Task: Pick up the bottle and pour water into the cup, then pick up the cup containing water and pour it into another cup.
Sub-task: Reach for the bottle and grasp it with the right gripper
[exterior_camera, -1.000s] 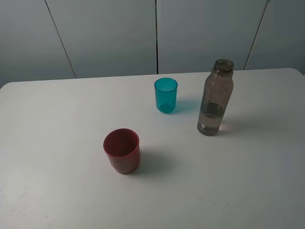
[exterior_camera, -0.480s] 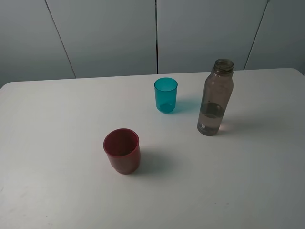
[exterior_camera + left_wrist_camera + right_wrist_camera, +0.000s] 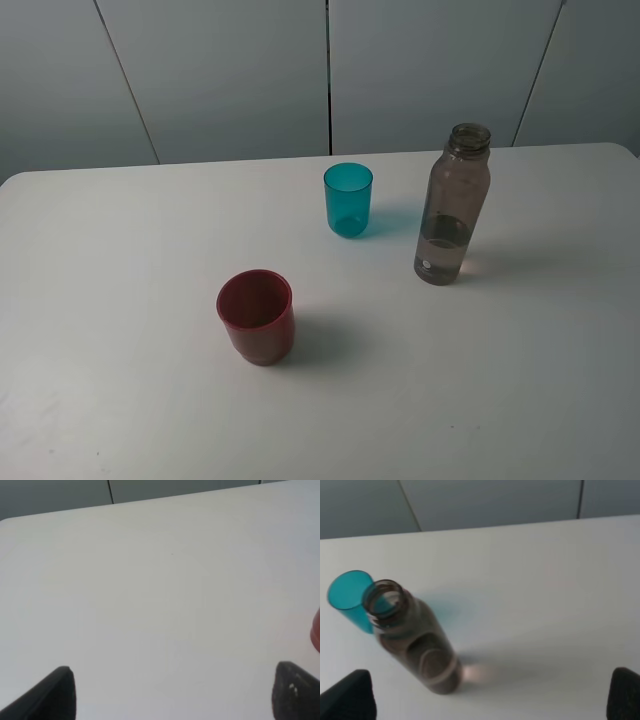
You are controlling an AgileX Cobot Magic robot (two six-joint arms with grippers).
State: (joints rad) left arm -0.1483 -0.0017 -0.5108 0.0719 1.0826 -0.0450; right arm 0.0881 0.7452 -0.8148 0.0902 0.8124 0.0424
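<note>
The bottle [image 3: 452, 205] stands upright and uncapped at the right of the white table, with a little water at its base. The teal cup [image 3: 348, 200] stands upright to its left, a bit farther back. The red cup [image 3: 256, 315] stands nearer the front, left of centre. No gripper shows in the exterior high view. In the right wrist view the bottle [image 3: 415, 640] and the teal cup [image 3: 350, 597] lie ahead of my right gripper [image 3: 492, 700], which is open and empty. My left gripper [image 3: 172, 695] is open and empty over bare table; a sliver of the red cup [image 3: 316, 630] shows at the edge.
The white table [image 3: 120, 260] has a rounded far edge with grey wall panels [image 3: 230, 70] right behind it. Nothing else stands on the table besides the bottle and the two cups.
</note>
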